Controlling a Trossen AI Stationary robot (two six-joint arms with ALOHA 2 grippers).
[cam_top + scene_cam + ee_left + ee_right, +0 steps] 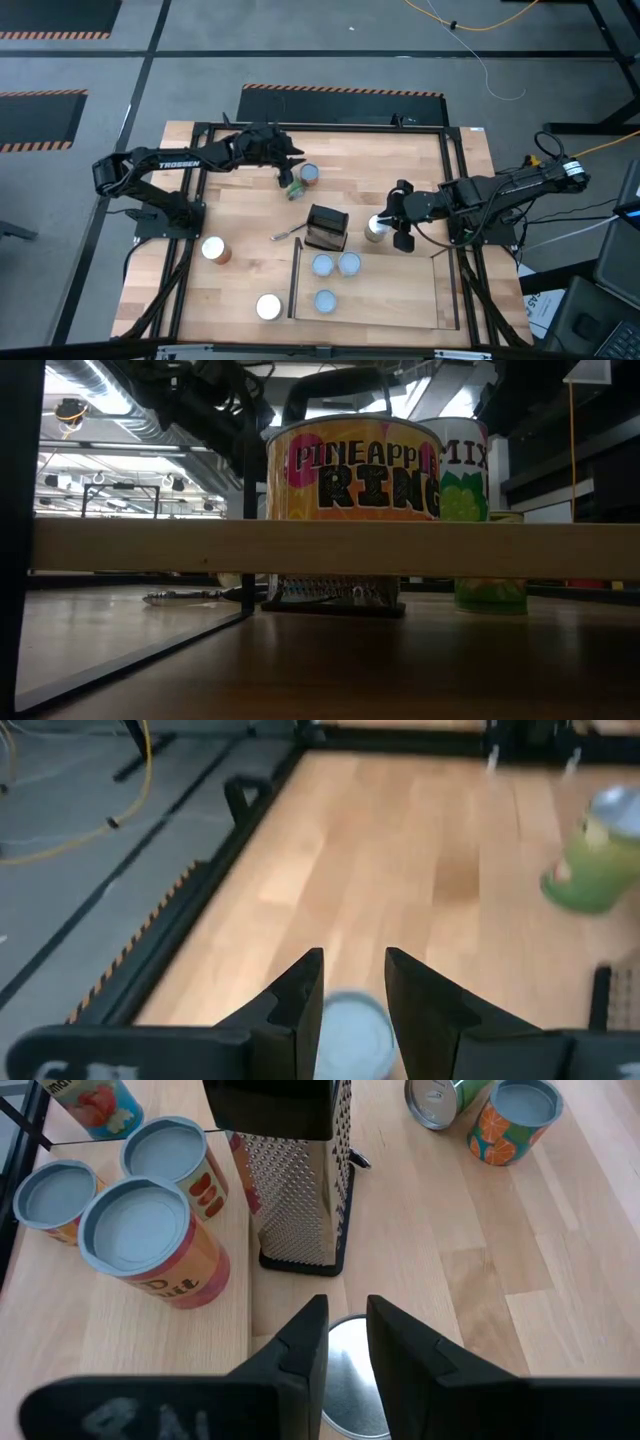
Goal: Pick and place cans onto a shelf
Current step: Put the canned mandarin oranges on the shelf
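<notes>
My left gripper (292, 172) is at the far middle of the table, its fingers a narrow gap apart. The left wrist view (355, 955) shows a pale-blue-topped can (352, 1035) through that gap. A green can (293, 190) lies beside it. My right gripper (388, 218) is also a narrow gap apart. It hangs by a silver-topped green can (375, 228) that stands on the table beyond the shelf (440, 290), and this can shows through the gap (352, 1380). Three cans (322, 265) stand on the shelf.
A black-handled box grater (327, 227) stands just left of the silver-topped can, with a utensil (285, 234) beside it. Two more cans stand at the near left, one with a red-orange side (213, 250) and one white-topped (268, 306). The shelf's right half is bare.
</notes>
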